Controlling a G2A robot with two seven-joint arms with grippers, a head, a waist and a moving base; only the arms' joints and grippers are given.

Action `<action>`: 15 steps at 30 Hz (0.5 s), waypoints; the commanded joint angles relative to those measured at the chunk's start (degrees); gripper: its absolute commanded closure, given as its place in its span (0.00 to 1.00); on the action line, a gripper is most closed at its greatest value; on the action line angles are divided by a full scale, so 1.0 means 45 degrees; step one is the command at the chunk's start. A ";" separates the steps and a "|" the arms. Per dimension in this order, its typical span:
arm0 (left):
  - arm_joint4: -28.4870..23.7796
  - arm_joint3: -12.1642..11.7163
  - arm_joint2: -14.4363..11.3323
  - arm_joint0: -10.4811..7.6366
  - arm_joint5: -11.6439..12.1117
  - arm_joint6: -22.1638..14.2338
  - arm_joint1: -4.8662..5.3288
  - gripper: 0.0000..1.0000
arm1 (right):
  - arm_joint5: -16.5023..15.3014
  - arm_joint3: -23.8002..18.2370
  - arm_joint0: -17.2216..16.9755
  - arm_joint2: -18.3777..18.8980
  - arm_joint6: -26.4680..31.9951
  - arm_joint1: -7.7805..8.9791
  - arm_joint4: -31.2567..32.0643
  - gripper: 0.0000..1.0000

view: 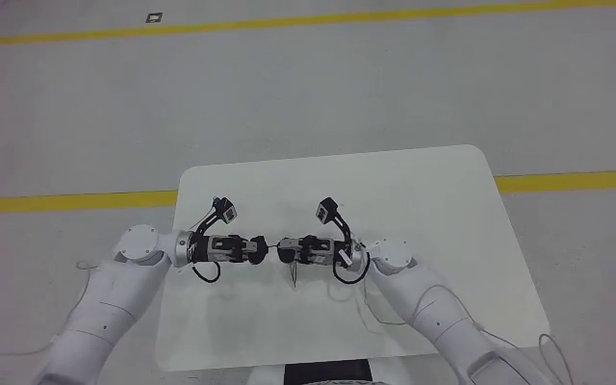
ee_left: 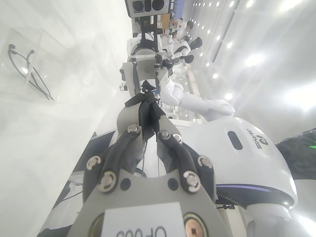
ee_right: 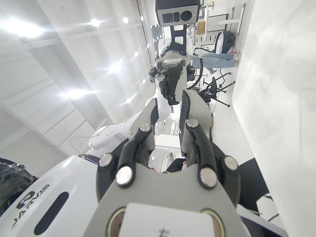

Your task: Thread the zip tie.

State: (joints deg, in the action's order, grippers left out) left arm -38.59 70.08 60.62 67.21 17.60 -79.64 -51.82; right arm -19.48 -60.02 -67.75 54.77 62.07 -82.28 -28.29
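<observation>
Although thin and black, the zip tie [view: 293, 274] hangs over the table [view: 433, 192], pinched by the left gripper [ee_left: 148, 110]; the right gripper [ee_right: 169, 101] stands spread beside it. Its head is indiscernible.

The zip tie [view: 292, 273] is seen as a thin black strap, very slender, and no detail of its head or teeth can be made out. It is held over the near middle of the table [view: 433, 192]. Its upper end is pinched at the tip of the left gripper [view: 269, 249], whose fingers are closed on it. From that tip the strap is angled toward the right gripper's fingers. In the left wrist view two thin dark lengths are seen running back between the fingers — whether they form a closed loop cannot be told.
</observation>
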 commanded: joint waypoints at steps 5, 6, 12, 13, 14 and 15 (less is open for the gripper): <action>0.0000 0.0000 0.0000 0.0000 0.0000 0.0000 0.0000 1.00 | 0.0000 0.0290 0.0029 0.0184 0.0154 -0.0204 0.0087 0.89; 0.0000 0.0000 0.0000 0.0000 0.0000 0.0000 0.0000 1.00 | 0.0000 0.0324 0.0039 0.0204 0.0174 -0.0237 0.0103 0.89; 0.0000 0.0000 0.0000 0.0000 0.0000 0.0000 0.0000 1.00 | 0.0000 0.0611 0.0152 0.0326 0.0279 -0.0454 0.0242 0.94; 0.0000 0.0000 0.0000 0.0000 0.0000 0.0000 0.0000 1.00 | 0.0000 0.0645 0.0162 0.0354 0.0297 -0.0482 0.0259 0.96; 0.0000 0.0000 0.0000 0.0000 0.0000 0.0000 0.0000 1.00 | 0.0000 0.0682 0.0169 0.0391 0.0323 -0.0519 0.0290 0.96; 0.0000 0.0000 0.0000 0.0000 0.0000 0.0000 0.0000 1.00 | 0.0000 0.0705 0.0170 0.0422 0.0347 -0.0544 0.0312 0.96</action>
State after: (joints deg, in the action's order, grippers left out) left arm -38.59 70.08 60.62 67.21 17.60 -79.64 -51.82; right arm -19.48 -56.97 -66.99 56.51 63.51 -84.60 -26.99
